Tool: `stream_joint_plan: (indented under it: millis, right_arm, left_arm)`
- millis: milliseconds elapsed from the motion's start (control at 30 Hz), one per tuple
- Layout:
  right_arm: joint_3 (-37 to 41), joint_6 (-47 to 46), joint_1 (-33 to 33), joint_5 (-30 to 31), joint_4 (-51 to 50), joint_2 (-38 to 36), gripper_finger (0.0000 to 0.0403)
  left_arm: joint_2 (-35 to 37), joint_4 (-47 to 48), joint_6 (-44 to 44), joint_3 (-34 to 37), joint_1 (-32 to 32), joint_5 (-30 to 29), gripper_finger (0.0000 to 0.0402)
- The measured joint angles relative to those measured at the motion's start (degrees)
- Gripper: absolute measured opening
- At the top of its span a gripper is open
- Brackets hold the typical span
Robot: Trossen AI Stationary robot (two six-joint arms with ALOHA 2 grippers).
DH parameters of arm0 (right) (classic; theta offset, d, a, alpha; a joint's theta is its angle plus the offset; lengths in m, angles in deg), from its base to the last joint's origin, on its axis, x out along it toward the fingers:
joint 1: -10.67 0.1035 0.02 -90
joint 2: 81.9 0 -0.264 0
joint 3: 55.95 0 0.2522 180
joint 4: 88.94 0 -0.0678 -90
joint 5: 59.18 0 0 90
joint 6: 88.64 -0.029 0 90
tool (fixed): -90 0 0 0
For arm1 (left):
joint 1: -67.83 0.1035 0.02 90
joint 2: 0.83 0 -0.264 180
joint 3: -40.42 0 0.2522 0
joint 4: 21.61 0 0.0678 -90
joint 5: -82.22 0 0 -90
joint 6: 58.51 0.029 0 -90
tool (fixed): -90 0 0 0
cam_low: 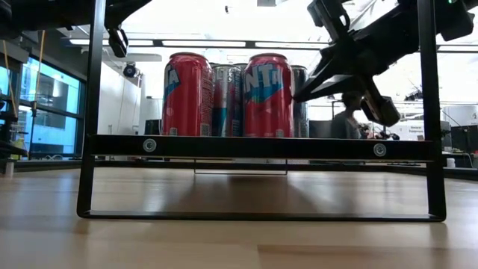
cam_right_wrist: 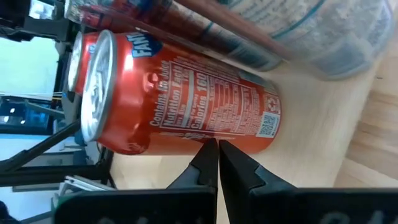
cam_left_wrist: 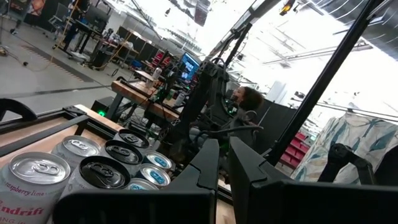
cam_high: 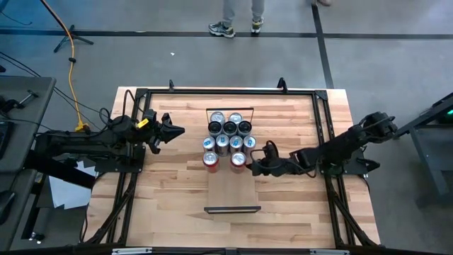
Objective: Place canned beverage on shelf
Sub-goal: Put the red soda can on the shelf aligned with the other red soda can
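High view | ten-ish cans (cam_high: 229, 127) already on shelf (cam_high: 231, 190) | right gripper (cam_high: 259, 164) clenched empty beside red can (cam_high: 238, 160) | left gripper (cam_high: 173, 130) clenched, idle

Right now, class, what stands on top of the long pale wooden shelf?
Upright drink cans crowd the far end of the pale wooden shelf, two red ones in front. The near end is bare. The board beneath them is visible.

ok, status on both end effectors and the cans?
Left end effector shut, waiting left of the shelf. Right end effector shut, empty, beside the red can. Cans upright on shelf, nothing blocking.
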Motion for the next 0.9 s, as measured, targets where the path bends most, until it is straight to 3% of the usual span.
stream_joint_plan:
  millis: [500, 900]
  right_arm:
    - [0.00, 0.40, -0.15, 1.04, 3.55, 0.95, 0.0000]
    - [-11.21, 7.42, -0.15, -3.59, 5.19, 13.24, 0.0000]
  left_arm:
    - [0.00, 0.00, 0.76, 0.00, 0.02, -2.98, 0.0001]
    - [0.02, 0.03, 0.82, 0.04, 0.02, -3.08, 0.0000]
